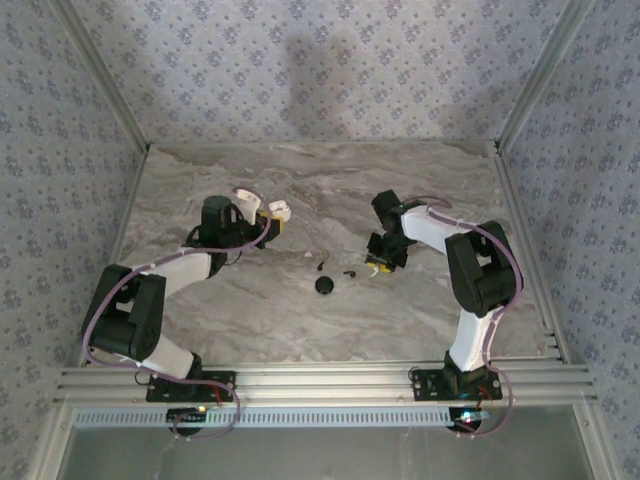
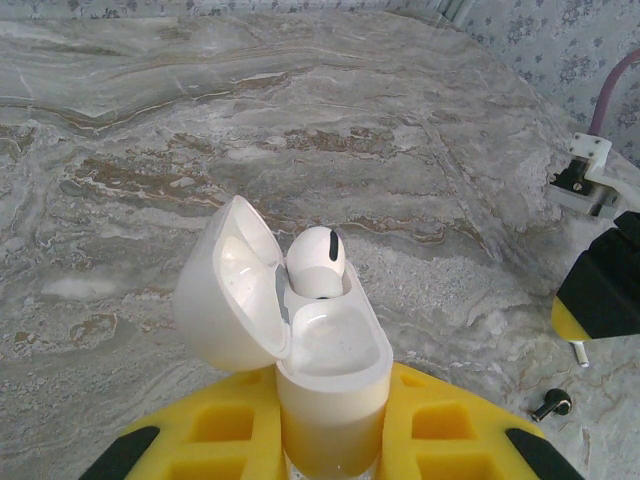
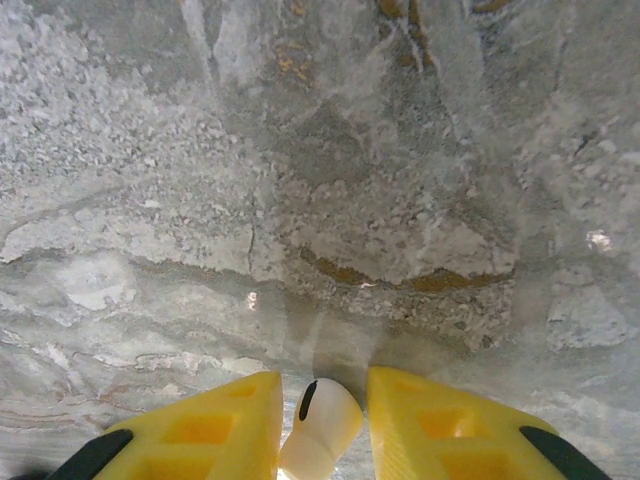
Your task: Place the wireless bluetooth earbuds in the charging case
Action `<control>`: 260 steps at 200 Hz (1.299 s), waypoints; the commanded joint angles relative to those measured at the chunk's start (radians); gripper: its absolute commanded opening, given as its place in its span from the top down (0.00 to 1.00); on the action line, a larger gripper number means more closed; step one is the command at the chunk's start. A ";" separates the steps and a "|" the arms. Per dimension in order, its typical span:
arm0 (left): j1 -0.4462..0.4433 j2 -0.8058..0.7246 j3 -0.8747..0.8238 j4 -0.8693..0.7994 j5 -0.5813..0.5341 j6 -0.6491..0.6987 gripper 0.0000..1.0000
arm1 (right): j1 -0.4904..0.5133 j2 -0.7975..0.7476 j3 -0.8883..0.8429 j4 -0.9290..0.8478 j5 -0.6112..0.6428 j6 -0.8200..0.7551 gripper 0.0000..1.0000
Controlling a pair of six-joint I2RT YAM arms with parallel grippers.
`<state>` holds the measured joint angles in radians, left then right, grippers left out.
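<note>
Glossy white egg-shaped charging case (image 2: 335, 370)

— Anything legible on the charging case (image 2: 335, 365) or the earbud (image 2: 318, 262) in it?
— No, there is no print on either.
— The wallpaper (image 1: 320, 70)?
— Just a flower pattern; no words, numbers or signs readable.
</note>
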<state>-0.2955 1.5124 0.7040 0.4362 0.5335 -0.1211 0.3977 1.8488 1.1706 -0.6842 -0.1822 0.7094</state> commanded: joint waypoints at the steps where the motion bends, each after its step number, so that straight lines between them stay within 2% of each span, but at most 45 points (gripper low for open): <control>1: -0.005 -0.035 0.026 -0.002 0.013 0.012 0.83 | 0.018 0.030 0.013 -0.053 0.021 -0.014 0.72; 43: -0.010 -0.034 0.028 -0.005 0.013 0.016 0.83 | 0.029 0.017 0.013 -0.049 0.032 -0.013 0.76; 99: -0.017 -0.035 0.029 -0.007 0.011 0.019 0.83 | 0.030 -0.033 -0.016 -0.039 0.047 -0.007 0.77; 134: -0.032 -0.029 0.041 -0.017 0.029 0.032 0.83 | 0.029 -0.102 -0.078 0.035 0.046 0.013 0.78; 198: -0.170 -0.005 0.063 0.011 0.032 0.040 0.83 | 0.030 -0.359 -0.296 0.280 0.101 0.029 0.78; 260: -0.277 0.074 0.146 0.073 0.033 0.003 0.83 | 0.020 -0.557 -0.408 0.383 0.122 -0.009 0.79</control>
<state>-0.5472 1.5547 0.7979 0.4500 0.5419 -0.0990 0.4213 1.3579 0.7998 -0.3668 -0.0895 0.7177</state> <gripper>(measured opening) 0.187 0.216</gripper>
